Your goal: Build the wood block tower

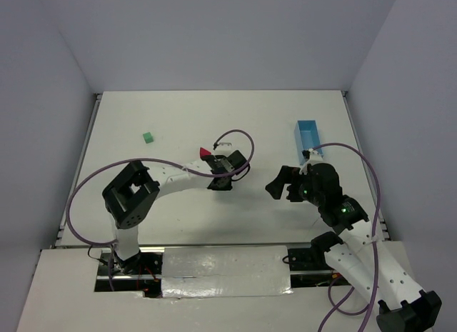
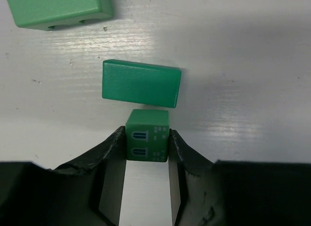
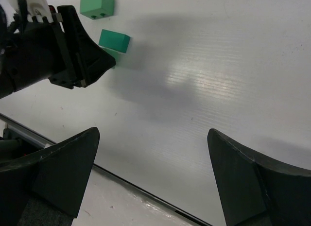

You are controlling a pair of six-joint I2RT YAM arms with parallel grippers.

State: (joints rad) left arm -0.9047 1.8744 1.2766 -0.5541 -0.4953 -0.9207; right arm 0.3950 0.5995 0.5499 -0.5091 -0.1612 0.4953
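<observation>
top view: left gripper (image 1: 221,172) low over the desk (image 1: 178,111), red roof block (image 1: 206,152) just beside it

left wrist: jaws pressed on both sides of the windowed green block (image 2: 147,131), standing upright; oblong green block (image 2: 141,83) just beyond, long axis crosswise

right wrist: right gripper (image 3: 155,172) wide open, empty

White table (image 1: 214,118). On it: small green cube (image 1: 147,137) far left, alone. Light-blue tray (image 1: 308,137) far right. Red roof block (image 1: 206,152) mid. Near centre: green holed block (image 2: 60,9), green flat block (image 2: 141,83), and green windowed block (image 2: 147,134) just beside the flat one.
</observation>
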